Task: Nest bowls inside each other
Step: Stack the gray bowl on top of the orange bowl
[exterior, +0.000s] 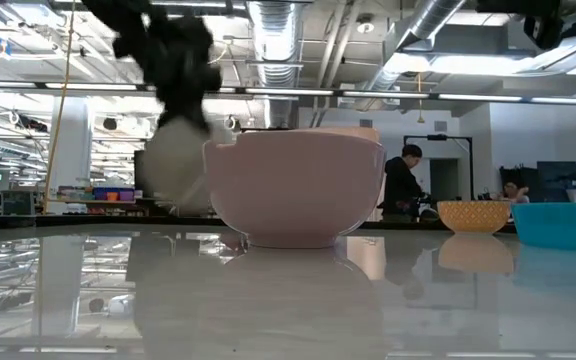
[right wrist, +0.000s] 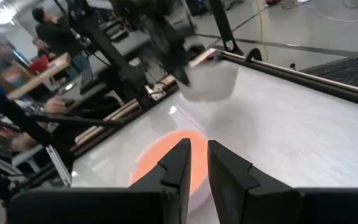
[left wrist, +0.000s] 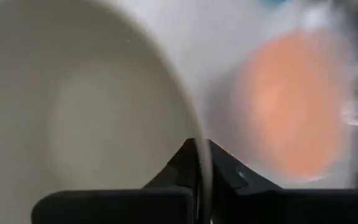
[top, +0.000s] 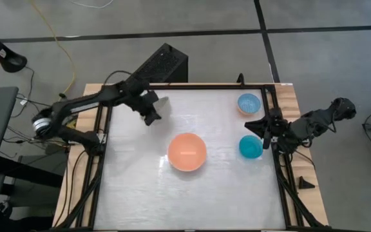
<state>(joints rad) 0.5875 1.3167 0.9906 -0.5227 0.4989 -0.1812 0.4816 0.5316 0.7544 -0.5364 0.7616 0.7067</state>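
Observation:
A pale beige-grey bowl (top: 163, 104) hangs tilted above the table's far left part, with my left gripper (top: 153, 108) shut on it. The same bowl (exterior: 173, 165) is clear of the table in the low view. A salmon-pink bowl (top: 187, 152) stands upright on its base at the table's middle. A teal bowl (top: 250, 147) and a light blue bowl (top: 249, 103) stand near the right edge. My right gripper (top: 261, 125) hovers between those two, its fingers (right wrist: 179, 165) a little apart with nothing between them. My left gripper pinches the pale bowl's rim (left wrist: 194, 134), one finger inside the bowl and one outside. The fingers come slanting down from the table's left side. The bowl is lifted clear of the table and tilted, with its hollow (left wrist: 73, 112) facing the wrist camera.
Black rails (top: 102, 161) frame the white table top on the left and right. A black box (top: 163, 64) stands behind the far edge. Free table surface lies in front of the salmon-pink bowl. People show in the room beyond the table.

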